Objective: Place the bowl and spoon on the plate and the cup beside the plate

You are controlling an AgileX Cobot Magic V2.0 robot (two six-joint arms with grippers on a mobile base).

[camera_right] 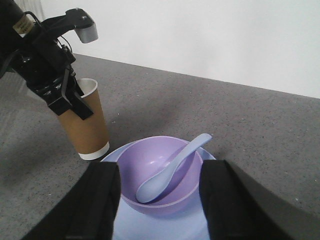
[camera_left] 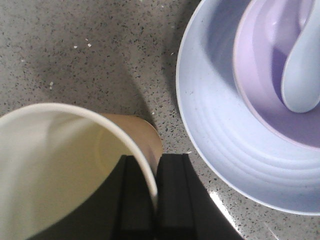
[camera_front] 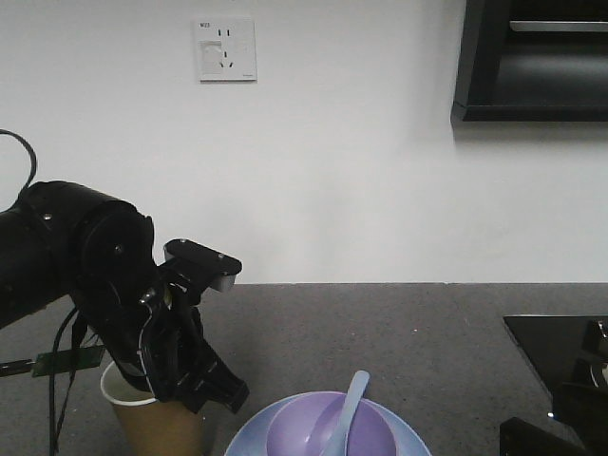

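Two fingers of the left tool (camera_left: 155, 200) pinch the paper cup's (camera_right: 91, 125) rim; it is held tilted just beside the plate (camera_left: 220, 150). Bowl (camera_right: 160, 172) and spoon (camera_right: 170, 167) sit on it. The right tool (camera_right: 160, 200) hovers spread to the right of them.

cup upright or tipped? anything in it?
Tilted: the cup leans in the left tool's hold beside the plate. Empty: the left wrist view shows a bare white inside.
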